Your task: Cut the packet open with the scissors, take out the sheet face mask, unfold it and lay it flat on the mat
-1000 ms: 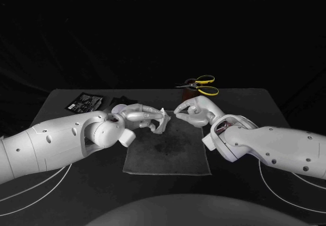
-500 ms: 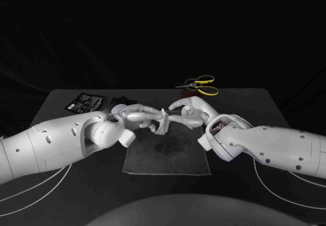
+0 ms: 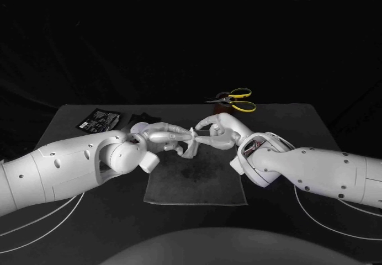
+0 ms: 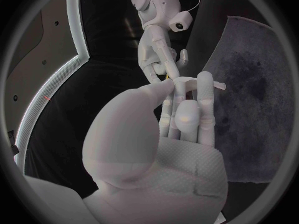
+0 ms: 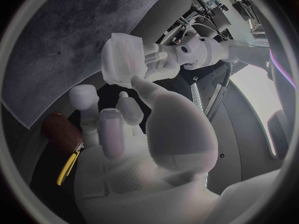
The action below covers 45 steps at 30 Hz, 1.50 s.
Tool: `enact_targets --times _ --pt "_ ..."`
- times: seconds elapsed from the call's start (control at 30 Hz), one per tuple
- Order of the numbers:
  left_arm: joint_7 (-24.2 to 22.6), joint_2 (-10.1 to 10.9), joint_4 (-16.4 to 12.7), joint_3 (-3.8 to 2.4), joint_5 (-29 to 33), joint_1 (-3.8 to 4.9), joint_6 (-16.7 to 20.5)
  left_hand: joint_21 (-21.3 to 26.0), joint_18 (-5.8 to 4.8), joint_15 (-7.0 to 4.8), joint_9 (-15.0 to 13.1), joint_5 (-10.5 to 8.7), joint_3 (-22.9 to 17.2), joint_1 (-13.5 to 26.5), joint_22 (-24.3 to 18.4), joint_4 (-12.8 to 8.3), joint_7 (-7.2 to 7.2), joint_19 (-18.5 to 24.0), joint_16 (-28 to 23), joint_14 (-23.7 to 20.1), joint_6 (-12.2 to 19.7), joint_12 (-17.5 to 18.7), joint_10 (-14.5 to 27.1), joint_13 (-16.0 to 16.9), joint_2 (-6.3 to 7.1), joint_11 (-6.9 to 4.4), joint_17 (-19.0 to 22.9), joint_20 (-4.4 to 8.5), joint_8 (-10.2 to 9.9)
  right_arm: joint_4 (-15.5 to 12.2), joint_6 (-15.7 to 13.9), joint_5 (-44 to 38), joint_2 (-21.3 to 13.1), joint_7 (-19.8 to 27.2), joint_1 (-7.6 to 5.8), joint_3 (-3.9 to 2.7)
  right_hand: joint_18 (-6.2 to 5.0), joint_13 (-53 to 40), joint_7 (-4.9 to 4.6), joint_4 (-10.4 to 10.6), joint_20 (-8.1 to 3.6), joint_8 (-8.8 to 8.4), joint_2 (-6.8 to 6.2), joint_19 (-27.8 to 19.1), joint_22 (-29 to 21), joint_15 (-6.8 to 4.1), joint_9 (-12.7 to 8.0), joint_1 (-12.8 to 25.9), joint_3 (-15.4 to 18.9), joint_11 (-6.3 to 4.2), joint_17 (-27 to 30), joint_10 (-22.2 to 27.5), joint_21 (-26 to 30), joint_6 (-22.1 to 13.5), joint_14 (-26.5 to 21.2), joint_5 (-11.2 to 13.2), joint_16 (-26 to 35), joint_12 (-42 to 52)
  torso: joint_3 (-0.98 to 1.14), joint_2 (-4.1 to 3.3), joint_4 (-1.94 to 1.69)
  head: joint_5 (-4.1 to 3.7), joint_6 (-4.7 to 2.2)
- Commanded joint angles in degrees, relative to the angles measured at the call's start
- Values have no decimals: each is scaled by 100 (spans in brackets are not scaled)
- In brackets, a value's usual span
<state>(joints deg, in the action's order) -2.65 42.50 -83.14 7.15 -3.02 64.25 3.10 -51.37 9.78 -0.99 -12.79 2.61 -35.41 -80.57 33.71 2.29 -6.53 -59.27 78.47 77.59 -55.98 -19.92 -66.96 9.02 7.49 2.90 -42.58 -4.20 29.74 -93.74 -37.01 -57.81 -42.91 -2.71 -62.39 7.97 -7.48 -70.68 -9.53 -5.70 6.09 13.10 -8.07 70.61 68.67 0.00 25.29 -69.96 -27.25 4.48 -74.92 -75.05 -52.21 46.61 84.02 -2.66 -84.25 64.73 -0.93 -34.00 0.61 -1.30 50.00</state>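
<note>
A folded white sheet mask point(image 3: 189, 145) hangs above the far end of the dark grey mat point(image 3: 195, 179). My left hand point(image 3: 163, 135) pinches it between thumb and fingers point(image 4: 187, 92). In the right wrist view the mask point(image 5: 121, 59) is a pale wad in the left hand's fingertips. My right hand point(image 3: 219, 130) is right beside it, its thumb point(image 5: 140, 87) reaching the mask's edge and its other fingers spread apart from it. The yellow-handled scissors point(image 3: 235, 99) lie at the table's far edge. The black packet point(image 3: 99, 118) lies at the far left.
A small brown object point(image 5: 59, 129) lies near the scissors point(image 5: 65, 169), behind my right hand. Both forearms flank the mat's near half. Bare black table point(image 3: 318, 127) runs around the mat on all sides.
My right hand has moved left to the mask and its fingers have spread out from a curl. The left hand has kept the mask in place.
</note>
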Motion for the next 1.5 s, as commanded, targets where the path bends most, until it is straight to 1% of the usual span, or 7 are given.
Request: enact_targets --times 0.03,0.5,0.93,1.1,1.2,1.3,1.5 --pt "-26 -14 -22 -4 27 6 -139 -22 74 -21 -279 24 -3 26 5 -38 -5 32 -15 -6 -30 -24 -28 0 -32 -17 3 -12 21 29 47 -219 16 -68 -1 -3 -37 -20 2 6 12 38 72 19 7 19 -13 -21 33 -11 -364 -30 -37 71 295 -14 -25 29 -1 2 1 -2 0" --pt "-30 -14 -41 -4 26 6 -179 -23 74 -21 -283 24 -7 23 7 -49 -7 32 -17 -7 -26 -23 -25 0 -34 -15 9 -11 22 130 126 -327 95 -145 9 1 -27 -46 62 -95 -26 52 196 74 58 -28 -89 -148 -54 -66 -399 -89 -101 405 312 -13 -47 152 -2 2 -1 -1 0" --pt "-27 -14 -48 -4 26 6 -206 -23 74 -21 -283 24 -7 23 7 -49 -7 32 -17 -7 -26 -23 -25 0 -34 -15 9 -11 22 143 134 -406 133 -162 18 5 -22 -56 82 -127 -40 53 216 90 76 -43 -117 -161 -82 -83 -416 -109 -122 505 319 -13 -55 190 -1 2 0 -11 0" --pt "-14 -15 -53 -4 26 6 -220 -23 74 -21 -283 24 -7 23 7 -49 -7 32 -17 -7 -26 -23 -25 0 -34 -15 9 -11 22 156 -104 -289 145 -33 19 5 15 -173 164 -44 -80 113 459 223 199 -96 -143 -111 -179 -148 -550 -265 -329 785 370 -15 -123 393 0 1 1 -11 0" --pt "-3 -13 -57 -4 26 6 -224 -23 74 -21 -283 24 -7 23 7 -49 -7 32 -17 -7 -26 -23 -25 0 -34 -15 9 -11 22 156 -312 -166 146 136 19 5 43 -342 291 39 -135 254 673 327 298 -172 -106 -85 -232 -247 -641 -434 -493 1070 401 -14 -171 630 -2 -3 3 -12 0" --pt "8 -9 -61 -4 26 6 -227 -23 74 -21 -283 24 -7 23 7 -49 -7 32 -17 -7 -26 -23 -25 0 -34 -15 9 -11 22 151 -446 -86 142 266 19 5 66 -442 389 57 -198 379 736 398 370 -242 -53 -75 -229 -330 -693 -534 -610 1215 417 -12 -198 763 -3 -5 2 -11 0" --pt "36 -1 -67 -4 26 7 -222 -23 74 -21 -283 24 -7 23 7 -49 -7 32 -17 -7 -26 -23 -25 0 -34 -15 9 -11 22 141 -568 -20 134 420 20 5 85 -653 454 117 -259 499 832 449 425 -300 4 -35 -259 -391 -736 -703 -691 1287 430 -11 -219 1019 0 0 2 -14 0"
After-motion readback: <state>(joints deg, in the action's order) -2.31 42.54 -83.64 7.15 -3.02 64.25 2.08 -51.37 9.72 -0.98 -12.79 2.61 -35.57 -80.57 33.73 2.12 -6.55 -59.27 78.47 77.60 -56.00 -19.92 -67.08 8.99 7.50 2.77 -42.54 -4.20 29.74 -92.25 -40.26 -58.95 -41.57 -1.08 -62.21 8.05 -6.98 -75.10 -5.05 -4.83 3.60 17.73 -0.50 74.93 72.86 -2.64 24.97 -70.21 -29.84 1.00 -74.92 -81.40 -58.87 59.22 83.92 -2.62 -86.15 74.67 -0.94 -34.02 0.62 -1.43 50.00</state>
